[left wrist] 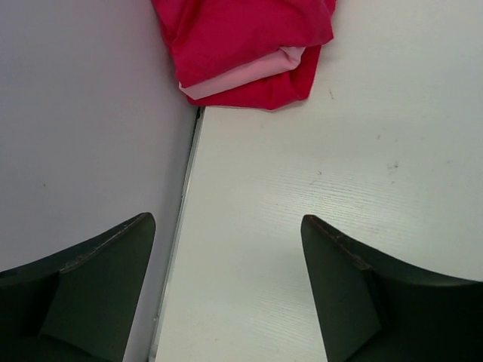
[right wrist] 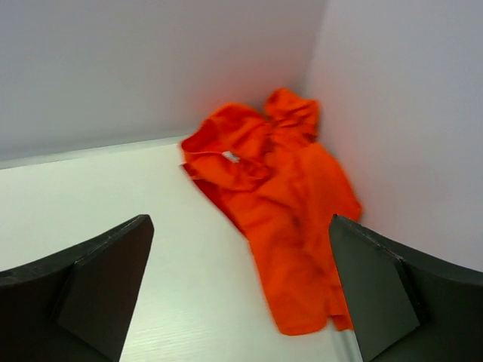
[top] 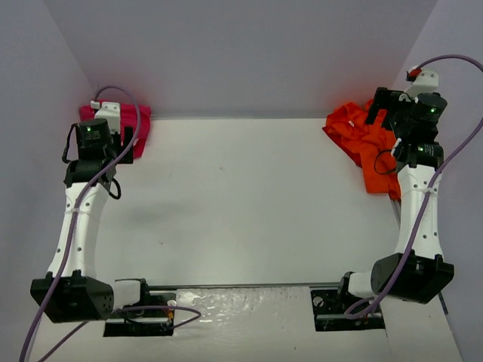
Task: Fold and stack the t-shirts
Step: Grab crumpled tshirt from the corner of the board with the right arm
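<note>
Now the pink shirt lies bunched in the far left corner of the table, up against the left wall. The left gripper hangs near it – fingers apart, nothing btwn them, not touching the cloth. The orange shirt lies crumpled in the far right corner, w/ one part trailing along the right wall. The right gripper is close by – fingers wide apart too, holding nothing.
</note>
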Available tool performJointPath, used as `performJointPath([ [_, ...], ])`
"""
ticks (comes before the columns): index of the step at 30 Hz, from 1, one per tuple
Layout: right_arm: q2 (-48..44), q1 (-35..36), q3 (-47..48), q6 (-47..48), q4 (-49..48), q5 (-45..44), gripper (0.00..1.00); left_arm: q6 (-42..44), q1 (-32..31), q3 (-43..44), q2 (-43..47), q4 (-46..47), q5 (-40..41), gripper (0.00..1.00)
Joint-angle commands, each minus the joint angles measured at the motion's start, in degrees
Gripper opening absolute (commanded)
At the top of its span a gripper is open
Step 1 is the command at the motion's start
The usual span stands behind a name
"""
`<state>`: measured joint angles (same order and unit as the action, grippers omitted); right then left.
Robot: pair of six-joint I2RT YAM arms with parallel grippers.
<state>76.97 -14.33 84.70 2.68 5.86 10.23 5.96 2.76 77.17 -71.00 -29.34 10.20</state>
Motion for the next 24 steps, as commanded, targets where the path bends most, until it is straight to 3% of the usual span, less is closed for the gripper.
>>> performJointPath([
  [1,-1.7,-0.4,5.4,-7.9,-1.8,20.5,0.99,-1.6,0.2,2.7,6.0,5.8,-3.5,0.87],
  [3,-1.7,-0.4,5.1,-8.3,-2.0,20.5,0.96,-1.4,0.2,2.7,6.1,5.8,-3.1,0.91],
  [5,-2.2,-0.4,4.1,-8.6,-2.7,18.3,0.99,-1.4,0.2,2.4,6.2,5.9,-2.8,0.97],
  [10,-2.9,-0.4,2.1,-8.8,-4.0,7.7,1.00,-1.5,0.2,1.5,5.7,6.9,-3.1,0.97],
  [13,-4.1,-0.2,-1.4,-1.4,-5.3,6.5,1.00,-2.0,0.3,1.6,4.9,6.9,-3.3,0.96],
  [14,-4.0,-0.1,-2.7,1.1,-6.1,6.4,0.96,-2.3,0.3,1.5,4.7,7.1,-3.5,0.89],
  [15,-3.8,-0.1,-3.9,2.8,-7.3,6.0,0.78,-2.4,0.2,1.1,4.6,7.3,-3.7,0.81],
  [17,-3.2,0.1,-6.5,2.9,-8.8,4.9,0.25,-2.8,0.2,0.3,4.6,7.9,-4.0,0.73],
  [18,-3.1,0.1,-7.0,2.9,-8.9,4.8,0.14,-3.0,0.2,0.1,4.6,8.0,-4.6,0.65],
  [19,-3.1,0.1,-7.7,3.0,-9.2,4.2,0.14,-3.2,0.2,-0.2,4.6,8.0,-5.1,0.61],
  [20,-3.0,0.0,-7.9,2.5,-9.5,4.0,0.20,-3.3,0.1,-0.3,4.6,8.1,-6.0,0.60],
  [22,-2.7,0.1,-7.7,2.6,-9.4,5.6,0.87,-3.3,0.2,-0.5,4.6,7.4,-7.3,0.66],
  [24,-2.8,0.1,-7.9,3.3,-9.3,7.9,0.63,-3.4,0.3,-0.2,4.5,6.4,-7.6,0.60],
])
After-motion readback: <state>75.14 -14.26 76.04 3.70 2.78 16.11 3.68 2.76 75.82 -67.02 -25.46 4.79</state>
